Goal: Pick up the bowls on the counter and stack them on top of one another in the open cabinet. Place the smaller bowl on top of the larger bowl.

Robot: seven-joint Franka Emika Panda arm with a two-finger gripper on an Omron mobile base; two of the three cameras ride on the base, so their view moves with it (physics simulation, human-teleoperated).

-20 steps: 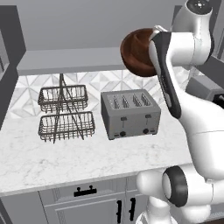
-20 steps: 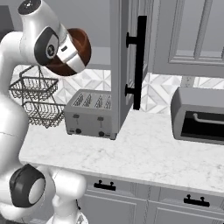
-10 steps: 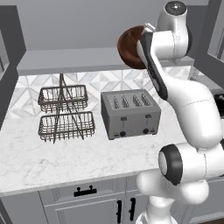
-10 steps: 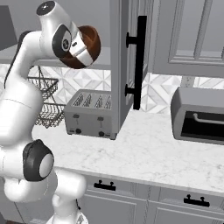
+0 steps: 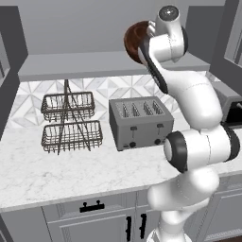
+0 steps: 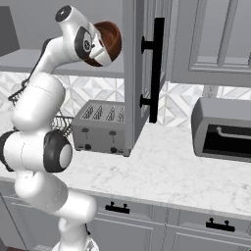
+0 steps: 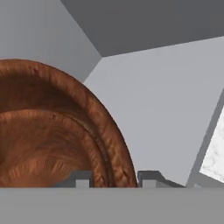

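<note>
The white arm is raised high, and its hand [image 7: 114,178] holds a round, glossy, dark reddish-brown wooden bowl [image 5: 134,39] up at the level of the wide grey open cabinet. In the hand view the bowl's thick rim [image 7: 111,144] passes between the two dark fingertips [image 7: 148,177], which sit one inside and one outside the rim, so the hand is clamped on the bowl's edge. The bowl is tipped on its side, its hollow facing the camera on the hand, and it hangs above the cabinet's flat grey shelf floor [image 5: 71,66], toward that floor's right end; whether it touches the floor I cannot tell. Which of the two bowls this is I cannot tell from these views.

Below, on the white-grey marbled stone tabletop [image 5: 61,177], a grey four-slot toaster [image 5: 140,122] stands against the back edge near the middle, with a dark two-tier wire basket rack [image 5: 70,124] just beside it to the left. In the right base view a grey toaster oven [image 6: 221,130] sits near the tabletop's right end, and a tall grey cabinet door with a black handle [image 6: 157,68] stands open beside the bowl [image 6: 109,39].
</note>
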